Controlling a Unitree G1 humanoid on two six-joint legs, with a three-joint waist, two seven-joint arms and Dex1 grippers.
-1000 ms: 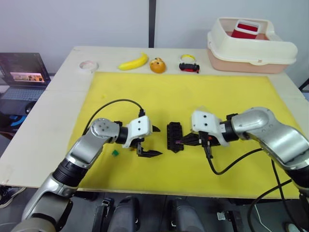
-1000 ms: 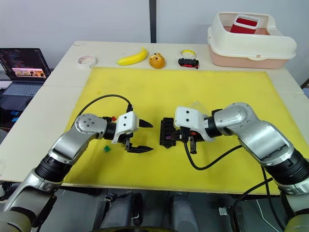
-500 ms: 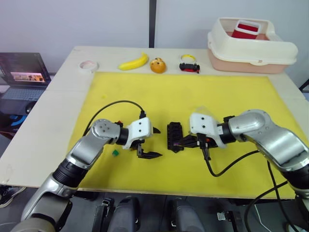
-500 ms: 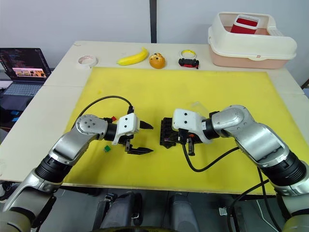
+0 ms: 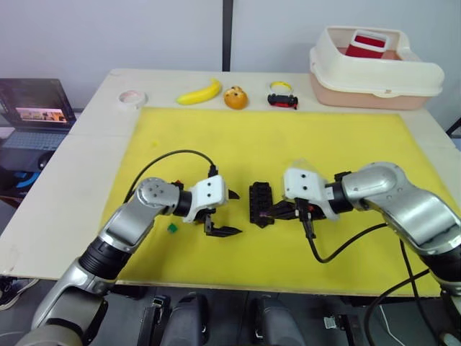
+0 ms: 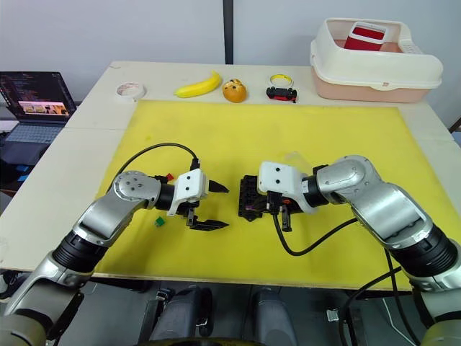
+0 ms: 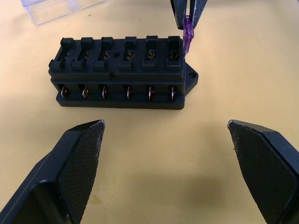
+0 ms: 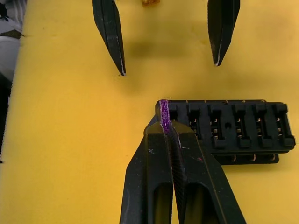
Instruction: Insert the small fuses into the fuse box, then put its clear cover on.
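Right now we see the right gripper (image 8: 169,128) pinching a purple fuse (image 8: 164,115) at the end slot of the fuse box (image 7: 122,72), mid-mat. Risk, we judge: the blade sits at the box's edge, so a slight miss could jam it or shove the box. Box is black, two slot rows, all empty (contacts visible). Left gripper (image 7: 177,161) waits spread wide, empty.

Black fuse box (image 7: 121,74) on yellow mat (image 5: 302,144); purple fuse (image 8: 164,114) pinched between black fingers (image 8: 159,154); green fuse (image 5: 173,228); clear, colourless cover (image 7: 56,7).
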